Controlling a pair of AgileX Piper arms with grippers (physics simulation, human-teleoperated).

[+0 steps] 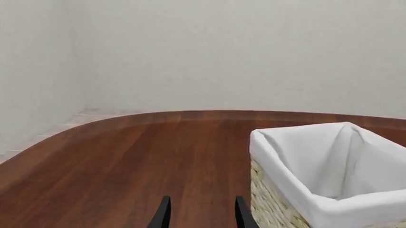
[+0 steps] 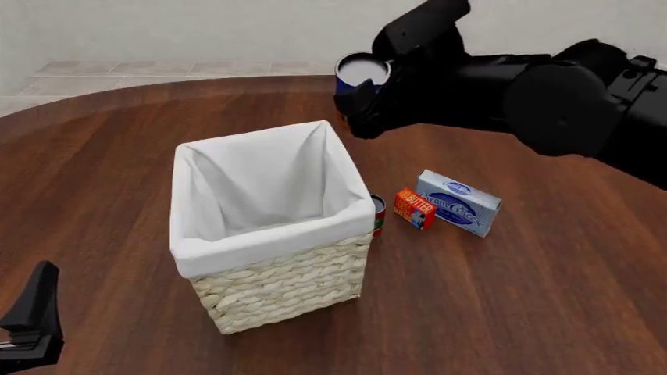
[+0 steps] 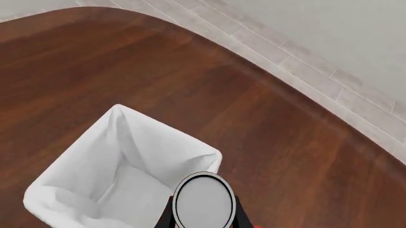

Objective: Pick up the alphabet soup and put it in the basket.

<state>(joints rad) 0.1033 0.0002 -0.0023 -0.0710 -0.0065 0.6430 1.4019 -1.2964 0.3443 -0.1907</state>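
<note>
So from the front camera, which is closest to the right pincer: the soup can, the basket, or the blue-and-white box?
1. The alphabet soup: held in the right pincer itself, raised above the table.
2. The basket: below and left of the pincer, near the table's middle.
3. The blue-and-white box: lying flat on the table, right of the basket; by image position it looks slightly farther than the basket's rim, though it's fairly close.

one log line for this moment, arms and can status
right gripper: shut on alphabet soup, lifted off table near basket far corner | left gripper: open, idle | can not yet in basket
</note>
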